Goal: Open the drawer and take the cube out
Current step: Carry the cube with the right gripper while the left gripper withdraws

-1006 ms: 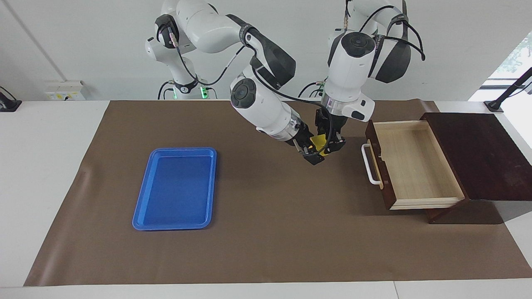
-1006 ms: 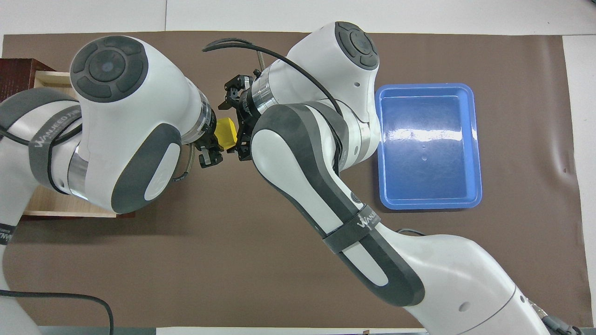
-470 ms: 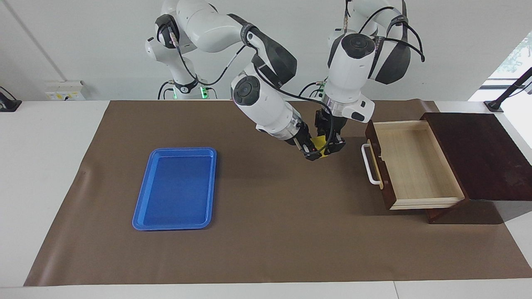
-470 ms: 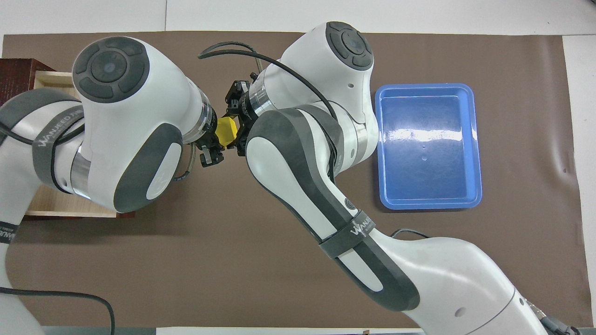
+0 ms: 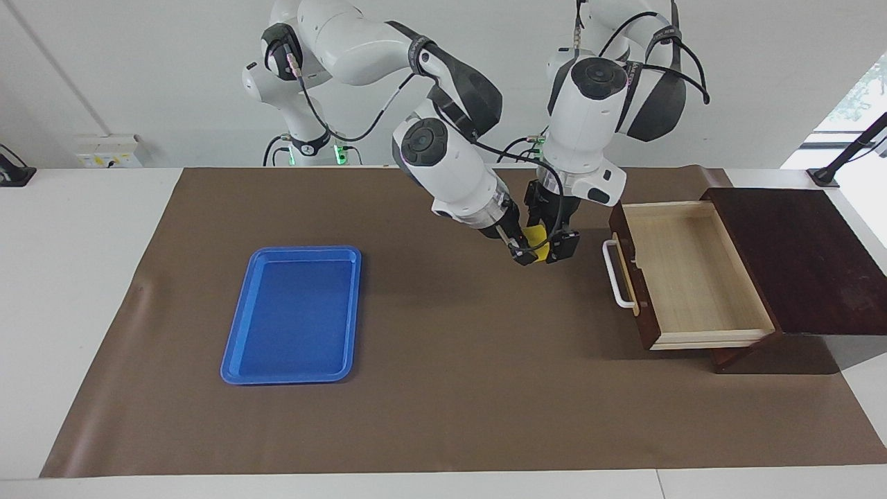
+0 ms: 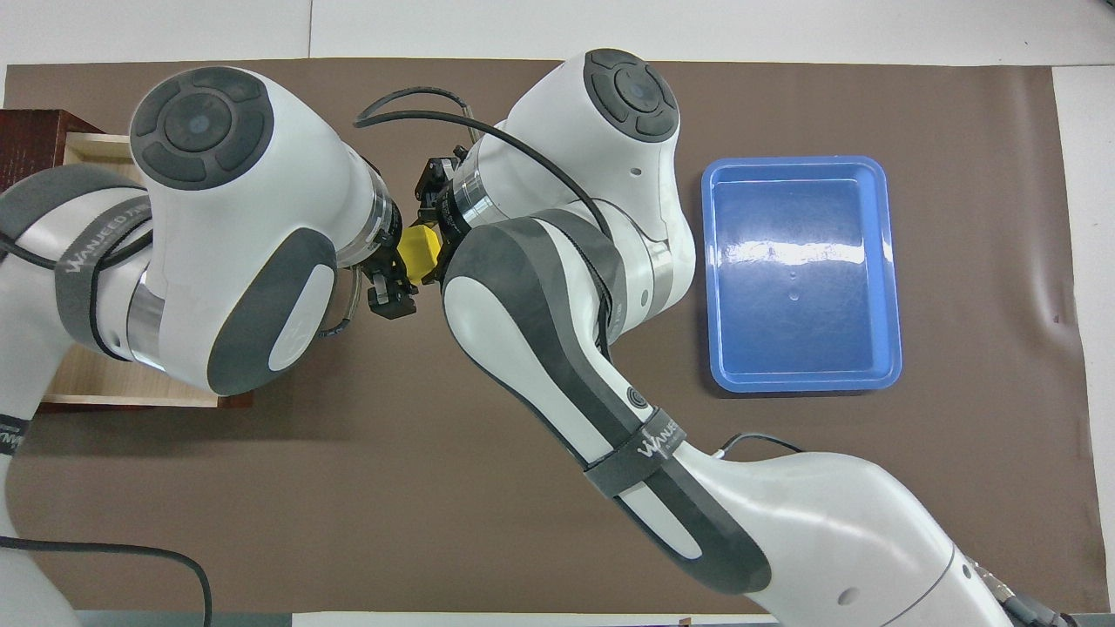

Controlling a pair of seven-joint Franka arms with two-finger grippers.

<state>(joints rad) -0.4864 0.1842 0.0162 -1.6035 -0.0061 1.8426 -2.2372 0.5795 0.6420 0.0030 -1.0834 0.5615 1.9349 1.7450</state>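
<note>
The yellow cube (image 5: 538, 239) (image 6: 420, 251) hangs in the air over the brown mat, a short way in front of the drawer (image 5: 693, 277). My right gripper (image 5: 524, 254) (image 6: 433, 246) is shut on it from the tray's side. My left gripper (image 5: 549, 234) (image 6: 397, 272) reaches down around the same cube from the drawer's side, its fingers (image 5: 565, 246) open and slightly off the cube. The dark brown drawer stands pulled out, its pale wooden inside bare, with the white bar handle (image 5: 610, 274) facing the grippers.
The drawer's dark wooden cabinet (image 5: 797, 256) sits at the left arm's end of the table. A blue plastic tray (image 5: 291, 312) (image 6: 797, 270) with nothing in it lies on the brown mat (image 5: 450, 388) toward the right arm's end.
The right gripper has closed on the cube that the left gripper held. The left gripper's fingers have spread off it. Both wrists have hardly moved.
</note>
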